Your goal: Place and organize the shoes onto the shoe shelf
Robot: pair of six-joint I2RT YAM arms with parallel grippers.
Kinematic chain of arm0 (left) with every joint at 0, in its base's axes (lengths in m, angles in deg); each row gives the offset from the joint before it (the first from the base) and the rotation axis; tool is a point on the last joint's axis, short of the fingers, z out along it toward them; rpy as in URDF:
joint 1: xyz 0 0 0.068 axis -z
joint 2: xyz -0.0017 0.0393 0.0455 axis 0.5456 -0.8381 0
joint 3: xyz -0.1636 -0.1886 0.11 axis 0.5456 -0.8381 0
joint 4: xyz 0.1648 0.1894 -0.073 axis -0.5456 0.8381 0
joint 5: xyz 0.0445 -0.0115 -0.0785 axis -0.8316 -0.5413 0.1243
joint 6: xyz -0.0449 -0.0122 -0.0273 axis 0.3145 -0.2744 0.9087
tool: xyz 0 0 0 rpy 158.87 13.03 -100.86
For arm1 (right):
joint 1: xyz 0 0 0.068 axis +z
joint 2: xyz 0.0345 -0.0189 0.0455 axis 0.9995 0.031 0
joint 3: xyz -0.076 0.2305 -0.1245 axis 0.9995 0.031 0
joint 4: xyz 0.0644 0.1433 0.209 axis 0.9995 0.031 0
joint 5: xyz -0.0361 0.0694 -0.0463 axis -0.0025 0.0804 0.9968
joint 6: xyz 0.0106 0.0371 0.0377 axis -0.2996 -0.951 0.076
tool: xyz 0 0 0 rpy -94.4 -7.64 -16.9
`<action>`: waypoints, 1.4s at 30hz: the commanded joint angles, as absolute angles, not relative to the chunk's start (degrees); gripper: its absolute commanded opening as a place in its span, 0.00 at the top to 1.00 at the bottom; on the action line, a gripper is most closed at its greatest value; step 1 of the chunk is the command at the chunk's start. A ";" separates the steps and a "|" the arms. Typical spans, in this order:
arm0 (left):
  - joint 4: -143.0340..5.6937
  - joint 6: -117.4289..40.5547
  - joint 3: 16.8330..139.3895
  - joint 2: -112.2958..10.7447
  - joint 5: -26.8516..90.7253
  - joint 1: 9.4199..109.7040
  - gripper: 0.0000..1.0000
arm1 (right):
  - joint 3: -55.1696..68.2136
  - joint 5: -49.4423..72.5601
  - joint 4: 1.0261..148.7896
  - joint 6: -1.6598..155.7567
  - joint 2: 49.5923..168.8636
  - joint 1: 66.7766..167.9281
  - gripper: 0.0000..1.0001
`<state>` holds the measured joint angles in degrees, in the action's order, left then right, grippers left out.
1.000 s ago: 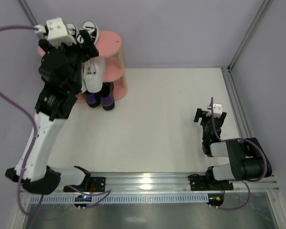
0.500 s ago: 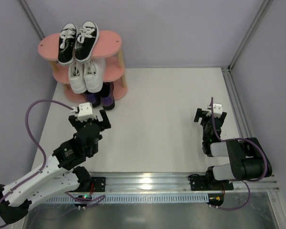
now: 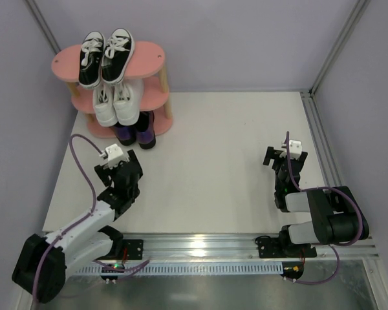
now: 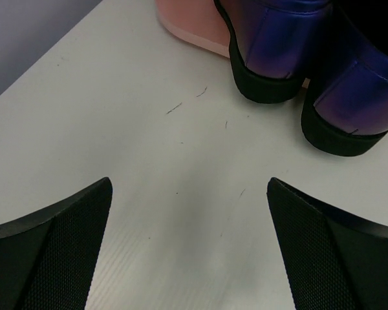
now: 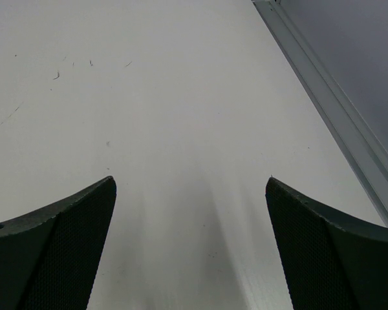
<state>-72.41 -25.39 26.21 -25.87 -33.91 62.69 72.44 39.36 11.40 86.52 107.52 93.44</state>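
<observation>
The pink shoe shelf (image 3: 152, 57) stands at the far left of the table. A pair of black canvas sneakers (image 3: 106, 55) lies on its top board. A pair of white sneakers (image 3: 114, 104) sits on the middle board. A pair of dark purple glossy shoes (image 3: 137, 135) sits on the bottom board, heels outward; their heels also show in the left wrist view (image 4: 291, 58). My left gripper (image 3: 119, 169) is open and empty, low over the table just in front of the shelf. My right gripper (image 3: 283, 157) is open and empty, low over the table at the right.
A metal rail (image 3: 318, 135) runs along the table's right edge, and another rail (image 3: 200, 244) crosses in front by the arm bases. Purple-grey walls close in the left, back and right sides. The shelf's pink bottom board (image 4: 191, 29) shows in the left wrist view.
My left arm has drawn back from the shelf's top board, come down and folded low over the table in front of the shelf. The right arm has not moved.
</observation>
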 commanded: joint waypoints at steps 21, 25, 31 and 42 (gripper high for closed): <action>-84.96 -27.96 35.90 -41.63 -5.16 60.66 0.25 | 71.70 38.89 6.99 85.36 106.72 93.32 0.03; -80.38 -26.29 39.77 -44.97 -8.11 62.24 0.27 | 71.70 38.89 6.99 85.36 106.72 93.24 0.03; -79.83 -26.46 42.68 -47.08 -13.06 62.77 0.07 | 71.70 38.89 6.99 85.36 106.72 93.24 0.03; -81.50 -29.53 44.71 -52.89 -19.20 62.68 0.03 | 71.70 38.97 6.99 85.36 106.81 93.24 0.03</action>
<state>-78.62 -28.41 44.57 -54.24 -14.50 62.69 72.44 39.36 11.38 86.52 107.52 93.44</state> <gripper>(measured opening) 0.964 0.973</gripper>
